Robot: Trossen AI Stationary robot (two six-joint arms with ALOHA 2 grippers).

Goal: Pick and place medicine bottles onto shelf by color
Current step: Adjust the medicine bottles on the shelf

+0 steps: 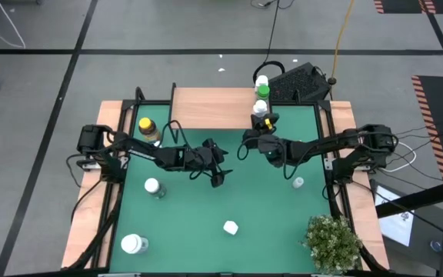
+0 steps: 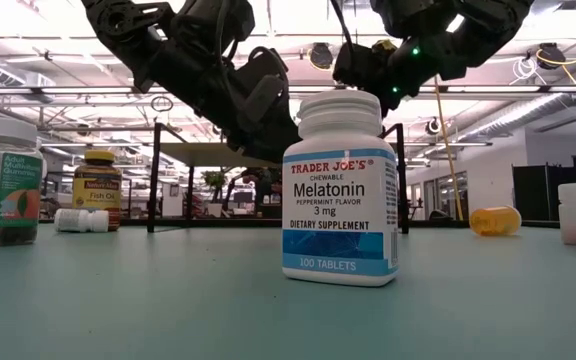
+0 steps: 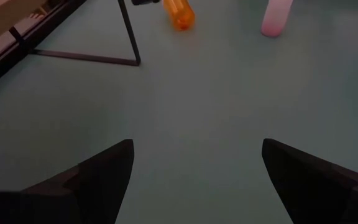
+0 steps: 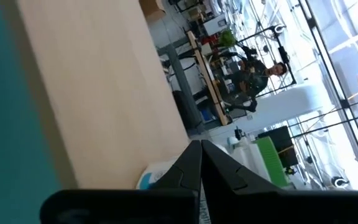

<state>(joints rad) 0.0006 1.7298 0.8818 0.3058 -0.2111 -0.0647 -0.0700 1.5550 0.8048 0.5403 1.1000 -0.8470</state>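
White bottle (image 2: 339, 188) before my low camera reads "TRADER JOE'S Chewable Melatonin, Peppermint Flavor, 3 mg, Dietary Supplement, 100 Tablets". Left of it, brown bottle (image 2: 98, 189) reads "Fish Oil"; jar (image 2: 3, 185) reads "Adult Multivitamin Gummies".

The floor (image 1: 37, 77) around the table was grey, with dark lines crossing it. A yellow cable (image 1: 343, 35) ran over the floor, and a strip of red and black stripes (image 1: 435, 108) lay off to one side. A black chair (image 1: 298, 81) sat just behind the table. The room was big and bright, with long ceiling pipes (image 2: 528, 100) high up. Tall windows (image 4: 340, 37) let in lots of light. A person (image 4: 257, 74) sat far off at a desk.
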